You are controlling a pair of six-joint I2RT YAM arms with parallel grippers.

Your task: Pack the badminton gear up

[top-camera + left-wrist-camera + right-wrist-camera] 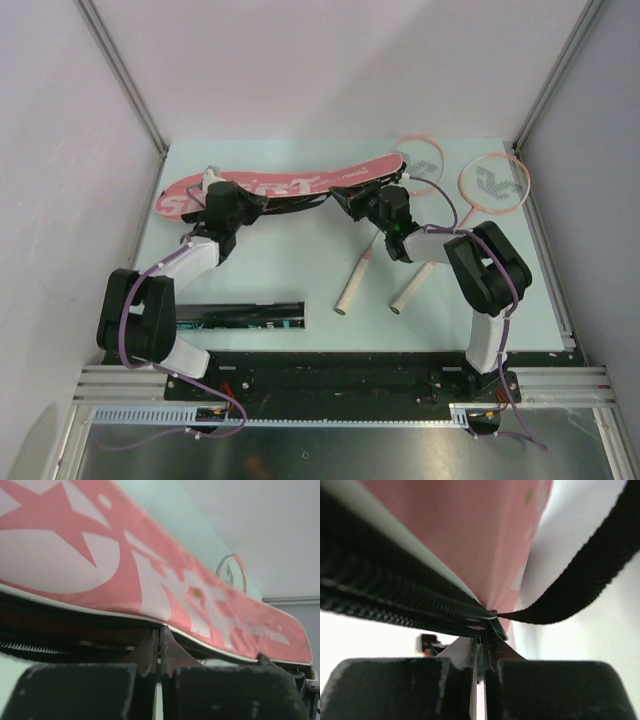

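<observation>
The badminton gear is almost all still loose on the table (290, 265), so by my reading the packing has barely begun. The pink bag (285, 184) lettered "SPORT" lies slantwise across the upper middle of the top view, its black zip edge facing the arms.

The left gripper (256, 205) is at that edge towards the left. In its wrist view its fingers are pressed together just under the zip. The right gripper (349, 203) is at the zip edge, right of the bag's middle. Its wrist view shows the fingertips (470, 647) shut where the zip (395, 605) meets the black strap (590, 575). I cannot tell whether either gripper has any fabric or a zip pull pinched between its fingers.

Both rackets lie outside the bag. One (354, 282) has its handle at centre and the other (493, 184) has its head at upper right. The long black tube (240, 315) lies by itself at lower left, near the front edge. No shuttlecocks can be made out.

The bag still has to be opened fully, the rackets slid in and the tube dealt with.
</observation>
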